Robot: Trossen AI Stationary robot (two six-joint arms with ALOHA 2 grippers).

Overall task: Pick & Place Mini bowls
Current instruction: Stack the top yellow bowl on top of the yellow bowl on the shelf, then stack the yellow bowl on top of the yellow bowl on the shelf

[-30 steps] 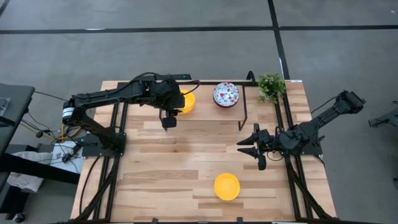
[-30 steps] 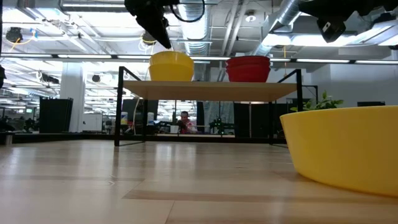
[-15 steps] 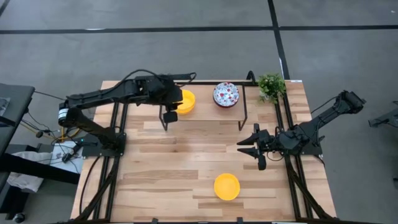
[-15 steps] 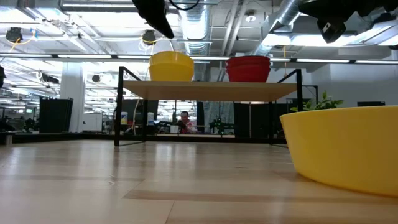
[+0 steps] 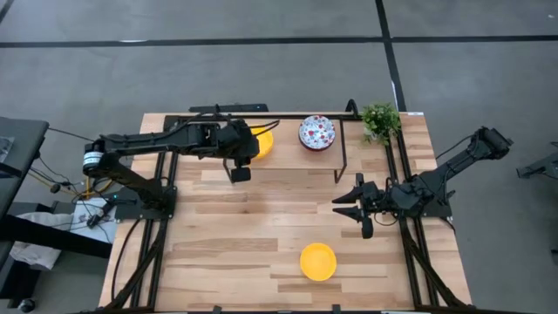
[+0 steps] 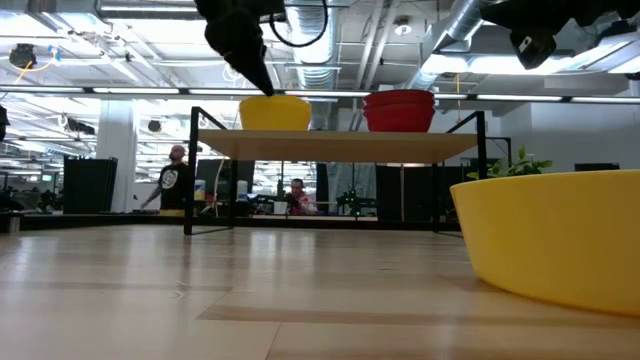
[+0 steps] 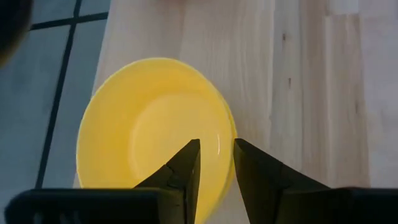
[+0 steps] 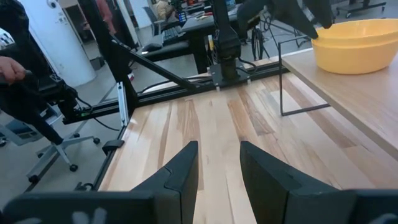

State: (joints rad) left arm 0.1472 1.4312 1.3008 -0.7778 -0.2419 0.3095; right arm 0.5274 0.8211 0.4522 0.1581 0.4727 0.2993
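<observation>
A yellow mini bowl [image 7: 149,130] sits on the raised wooden shelf [image 5: 288,155] at the table's far side, and a second rim shows under it. My left gripper [image 7: 216,149] is open and reaches down at this bowl's left side [image 5: 263,142]. One finger is inside the rim and one is outside. A white speckled bowl [image 5: 316,133] stands to its right on the shelf. Another yellow bowl [image 5: 318,262] rests on the table near the front edge. My right gripper [image 5: 338,208] waits open at mid-right, holding nothing. My left gripper straddles the yellow bowl's rim [image 7: 229,134] on the bowl's left side, one finger inside the hollow and one outside. It slants down from the table's left. The bowl stands upright on the shelf. I cannot tell whether the fingers touch the rim.
A small green plant [image 5: 381,119] stands at the far right corner beside the shelf's black frame [image 5: 342,148]. Open wood lies between the shelf and the front bowl. Behind the table, people [image 6: 175,180] are in the room.
My left gripper rose a little, then sank onto the yellow bowl on the shelf, until its fingertips reached the rim. In the low view the top of the yellow bowl now stands lower than before. A person has walked into view behind the table.
</observation>
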